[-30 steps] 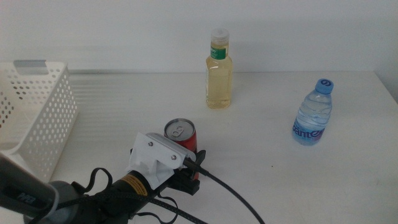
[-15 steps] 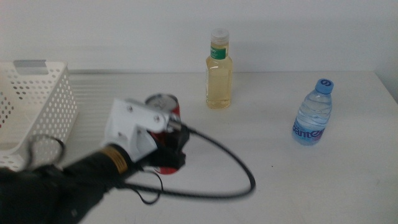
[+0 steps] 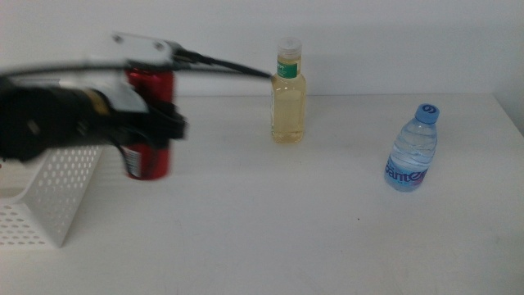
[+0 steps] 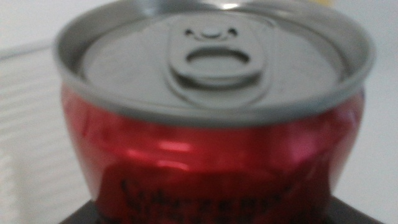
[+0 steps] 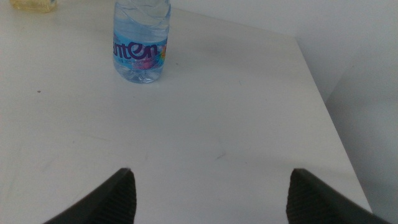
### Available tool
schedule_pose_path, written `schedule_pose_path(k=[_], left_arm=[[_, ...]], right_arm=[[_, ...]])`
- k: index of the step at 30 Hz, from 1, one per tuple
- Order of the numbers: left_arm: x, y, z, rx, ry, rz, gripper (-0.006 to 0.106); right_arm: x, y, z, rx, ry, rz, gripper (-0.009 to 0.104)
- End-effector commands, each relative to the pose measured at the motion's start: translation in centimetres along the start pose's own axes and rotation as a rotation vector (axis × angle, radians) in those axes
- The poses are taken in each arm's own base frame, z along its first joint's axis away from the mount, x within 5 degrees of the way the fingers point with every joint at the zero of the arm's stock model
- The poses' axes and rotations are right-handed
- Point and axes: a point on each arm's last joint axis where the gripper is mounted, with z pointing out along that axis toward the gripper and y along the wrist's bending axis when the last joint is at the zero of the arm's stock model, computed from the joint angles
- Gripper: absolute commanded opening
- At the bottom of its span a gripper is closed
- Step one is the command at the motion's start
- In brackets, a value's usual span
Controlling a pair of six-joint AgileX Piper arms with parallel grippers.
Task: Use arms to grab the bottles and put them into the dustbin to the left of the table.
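My left gripper [image 3: 155, 127] is shut on the red soda can [image 3: 149, 123] and holds it in the air beside the white dustbin [image 3: 49, 192] at the table's left. The can fills the left wrist view [image 4: 211, 124], silver top toward the camera. The yellow-liquid bottle [image 3: 288, 92] stands at the back middle. The blue-capped water bottle [image 3: 412, 149] stands at the right; it also shows in the right wrist view [image 5: 141, 40]. My right gripper [image 5: 208, 186] is open and empty over the table's right part, out of the middle view.
The white table [image 3: 270, 229] spreads wide between the bottles and the front edge. Its right edge [image 5: 323, 106] runs close to the right gripper. A black cable [image 3: 229, 65] trails from the left arm toward the yellow bottle.
My left gripper has lifted the red can off the table and carried it up and to the left, toward the dustbin. The two bottles have not moved.
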Motion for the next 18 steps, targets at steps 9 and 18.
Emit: schedule_pose_path(k=[9,18], left_arm=[[-6.2,9.1,-5.3,-0.166,0.029,-0.095,-0.005],[-8.4,15.8,-5.7,-0.263,0.137,-0.203,-0.005]], right_arm=[[-0.8,-0.2,-0.3,0.028,-0.096,-0.023,0.063],[-0.8,-0.2,-0.3,0.028,-0.096,-0.023,0.063]])
